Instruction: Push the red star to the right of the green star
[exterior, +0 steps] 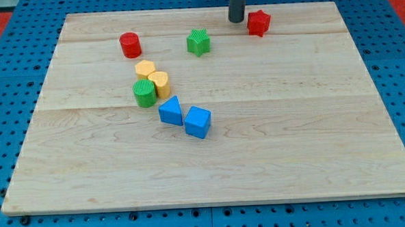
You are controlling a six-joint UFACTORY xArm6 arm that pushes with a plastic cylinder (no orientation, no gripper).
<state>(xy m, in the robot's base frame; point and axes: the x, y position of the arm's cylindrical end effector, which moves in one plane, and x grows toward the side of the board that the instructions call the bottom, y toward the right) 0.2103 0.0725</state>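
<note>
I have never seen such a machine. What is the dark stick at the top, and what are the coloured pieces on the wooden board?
There is one picture, from a single camera looking down at a wooden board. The dark stick is the robot arm's rod; it holds nothing and only pushes. Its tip stands near the view's top, just left of the red star. The green star lies further left, then a red cylinder. Below them sit two yellow blocks, touching a green cylinder. Lower still are a blue triangular block and a blue cube.
</note>
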